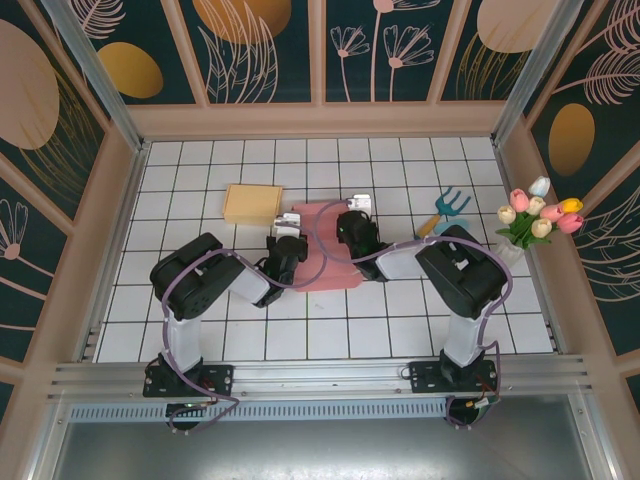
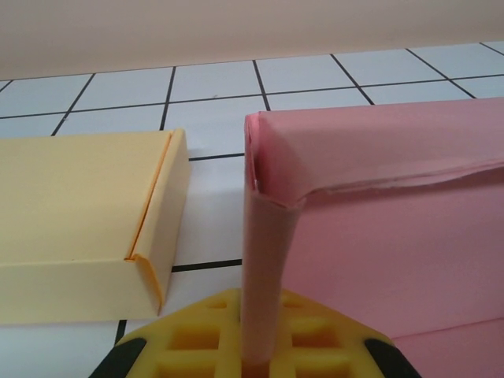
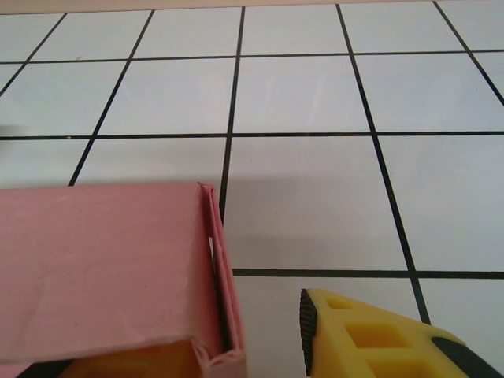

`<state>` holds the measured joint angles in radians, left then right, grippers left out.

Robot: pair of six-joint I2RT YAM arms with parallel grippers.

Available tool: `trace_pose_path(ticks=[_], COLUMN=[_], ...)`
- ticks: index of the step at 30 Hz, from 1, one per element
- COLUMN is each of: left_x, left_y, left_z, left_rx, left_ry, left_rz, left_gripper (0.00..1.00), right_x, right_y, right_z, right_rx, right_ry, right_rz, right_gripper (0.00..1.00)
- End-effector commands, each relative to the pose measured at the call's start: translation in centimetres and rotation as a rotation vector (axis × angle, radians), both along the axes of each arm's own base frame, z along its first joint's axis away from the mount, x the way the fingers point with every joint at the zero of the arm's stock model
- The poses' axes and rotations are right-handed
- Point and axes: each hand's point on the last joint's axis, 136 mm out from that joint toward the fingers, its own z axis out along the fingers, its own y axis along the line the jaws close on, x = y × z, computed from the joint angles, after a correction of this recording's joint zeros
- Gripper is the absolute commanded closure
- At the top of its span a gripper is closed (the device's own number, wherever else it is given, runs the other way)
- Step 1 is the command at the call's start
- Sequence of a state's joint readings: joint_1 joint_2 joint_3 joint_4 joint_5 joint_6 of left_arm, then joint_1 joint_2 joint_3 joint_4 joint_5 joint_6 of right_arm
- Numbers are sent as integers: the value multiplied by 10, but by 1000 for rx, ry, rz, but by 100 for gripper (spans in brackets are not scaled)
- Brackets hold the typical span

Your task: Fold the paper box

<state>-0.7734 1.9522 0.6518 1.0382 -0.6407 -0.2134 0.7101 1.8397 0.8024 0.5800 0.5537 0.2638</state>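
In the top view, the pink paper box [image 1: 325,265] lies on the white tiled table [image 1: 200,180], near the middle, between the 2 arms. The left gripper [image 1: 288,232] is at the left edge of this box and the right gripper [image 1: 350,222] is at its far right part. A flat yellow box [image 1: 252,203] lies just beside the pink one, at its far left. A teal toy garden fork [image 1: 450,207] and a bunch of tulips [image 1: 535,215] are well apart from it, at the right side of the table. In the left wrist view, the yellow fingers [image 2: 189,342] are closed on a narrow pink flap that stands upright at the corner of the pink paper box; the wall of the box goes to the right from this corner, and the yellow box lies to the left, apart from it. In the right wrist view, 1 yellow finger [image 3: 370,339] stands to the right of the raised pink side wall with a clear gap, and the other finger is seen a little under the pink panel, so the jaws are around the wall without pressing it.
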Motion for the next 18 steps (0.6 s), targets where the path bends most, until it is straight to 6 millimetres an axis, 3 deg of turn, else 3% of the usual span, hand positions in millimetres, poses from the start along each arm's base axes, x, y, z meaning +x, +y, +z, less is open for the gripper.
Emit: trace_pose_path(ticks=[1,5,10,14,18], left_x=[-3,-3,-3,-2,-3], left_y=[33,33,34,32,31], left_z=[-26,-27,-26,-27,-27], left_rx=[107,112,106,113,110], left_ry=[60,62,56,62,59], left_rz=[115,114,118,111,103], left_gripper=[100,100,100,100,100], right_x=[5,-7,-42,-58,-54], right_y=[-61,-1,38,44,29], right_z=[4,19,41,59,86], right_rx=[-61,58,103,158,149], right_ry=[-12,-2,27,59,28], right_rz=[-212,108,262,291,217], right_gripper=[62,51,44,42,39])
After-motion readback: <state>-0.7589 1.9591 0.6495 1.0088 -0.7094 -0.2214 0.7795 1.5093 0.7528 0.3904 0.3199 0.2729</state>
